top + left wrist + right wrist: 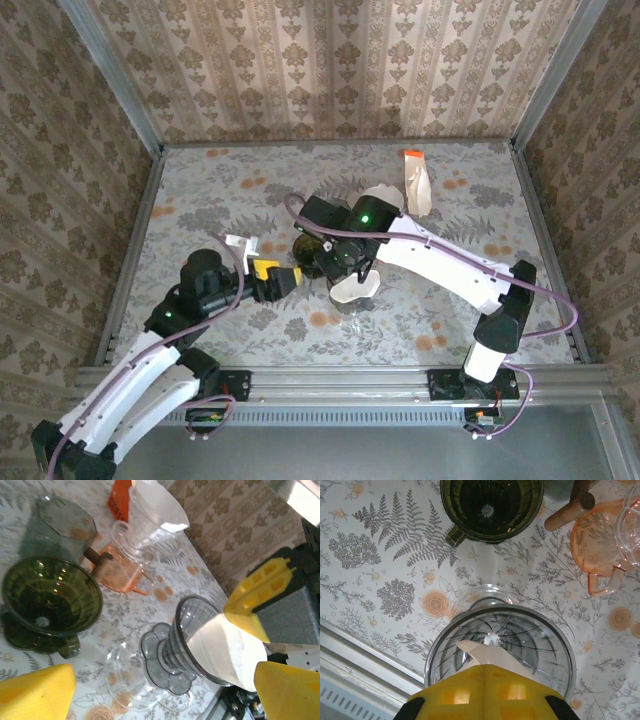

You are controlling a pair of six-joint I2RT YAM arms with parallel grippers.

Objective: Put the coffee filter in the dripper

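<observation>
Your right hand (485,672) is pinching the white coffee filter (487,655) with its fingers closed, the filter's lower part sitting inside the mouth of the clear grey dripper (540,630) on the tabletop (385,555). Your left hand (165,670) is gaping wide beside the dripper, gripping nothing.

A green dripper (50,597) stands on the floral cloth (380,580). Beyond it are a smoky glass (60,525) with a wooden handle and a pink dripper (122,572). Behind the pink one stand a clear cup (127,537) holding white paper and an orange box (119,500). Patterned wallpaper (330,60) rings the table
</observation>
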